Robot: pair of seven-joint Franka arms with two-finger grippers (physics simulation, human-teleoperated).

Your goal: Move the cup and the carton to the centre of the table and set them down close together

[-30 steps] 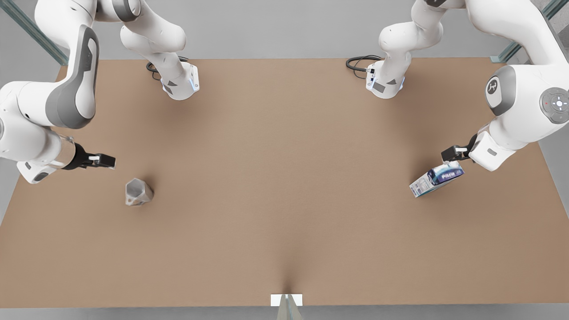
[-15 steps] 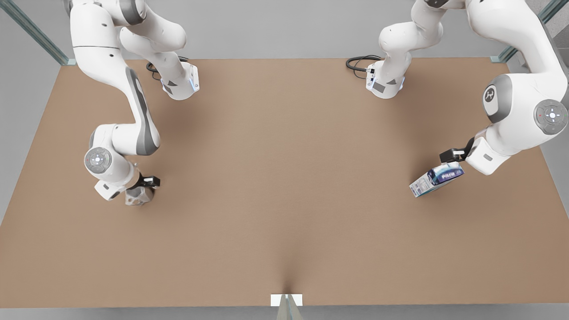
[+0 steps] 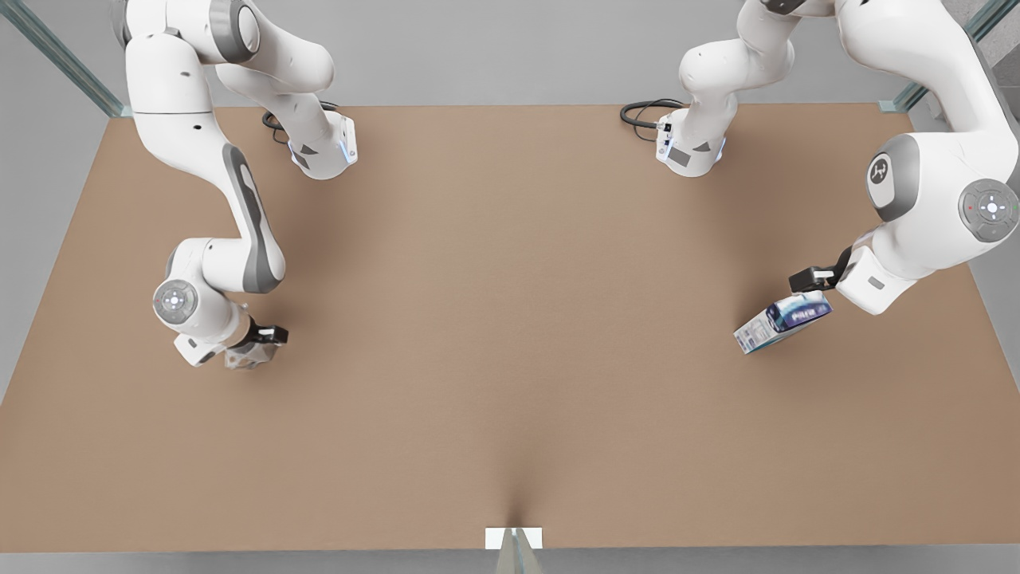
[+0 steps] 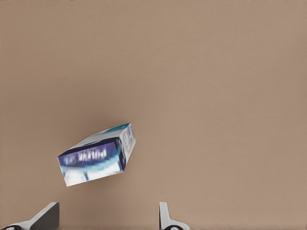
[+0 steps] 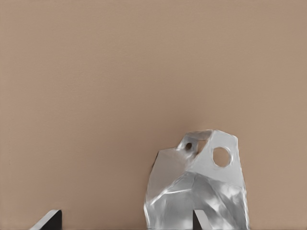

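Below, our right gripper (image 3: 267, 344) spreads its fingers over the faceted grey cup (image 3: 243, 357); our left gripper (image 3: 806, 285), fingers apart, hovers above the glossy rectangular carton (image 3: 781, 320) on the matte brown table (image 3: 510, 319).

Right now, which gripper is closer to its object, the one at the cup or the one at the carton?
The right gripper: one open finger is over the cup, the other well off to its side. The left gripper, open, hangs just short of the carton.
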